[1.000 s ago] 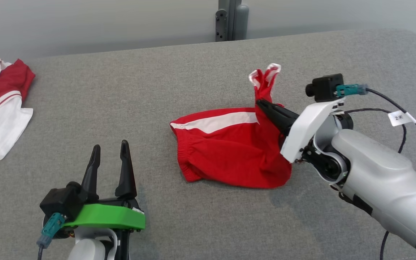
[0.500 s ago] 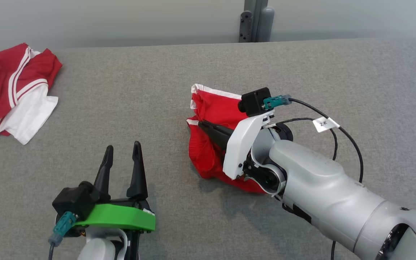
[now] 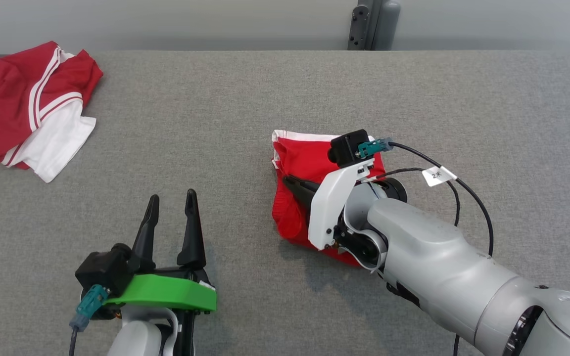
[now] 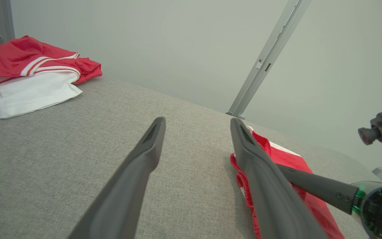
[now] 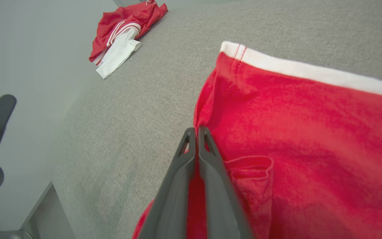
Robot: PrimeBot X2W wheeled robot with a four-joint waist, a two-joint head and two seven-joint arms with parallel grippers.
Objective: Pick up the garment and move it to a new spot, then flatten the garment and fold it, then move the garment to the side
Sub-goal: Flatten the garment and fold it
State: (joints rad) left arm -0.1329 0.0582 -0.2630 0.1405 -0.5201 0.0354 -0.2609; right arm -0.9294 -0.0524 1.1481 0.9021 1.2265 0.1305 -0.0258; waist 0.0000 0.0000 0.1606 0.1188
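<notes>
The garment (image 3: 301, 157), red shorts with a white hem band, lies doubled over on the grey table (image 3: 215, 123). My right gripper (image 3: 289, 181) is shut on its left edge; in the right wrist view the two fingers (image 5: 207, 166) press together with red cloth (image 5: 310, 116) pinched between them. Part of the garment is hidden under my right wrist. My left gripper (image 3: 172, 197) stands open and empty at the lower left, a hand's width left of the garment. In the left wrist view its fingers (image 4: 144, 156) frame bare table, with the garment (image 4: 290, 162) to their right.
A second red and white garment pile (image 3: 32, 104) lies at the table's far left corner, also seen from the left wrist (image 4: 28, 76) and right wrist (image 5: 124, 30). A grey post (image 3: 371, 24) stands behind the far edge. My right arm's cable (image 3: 463, 183) loops over the table.
The head camera has shifted. My right gripper carried the garment's right end up and over to the left, doubling it onto itself. The left gripper has stayed open in place.
</notes>
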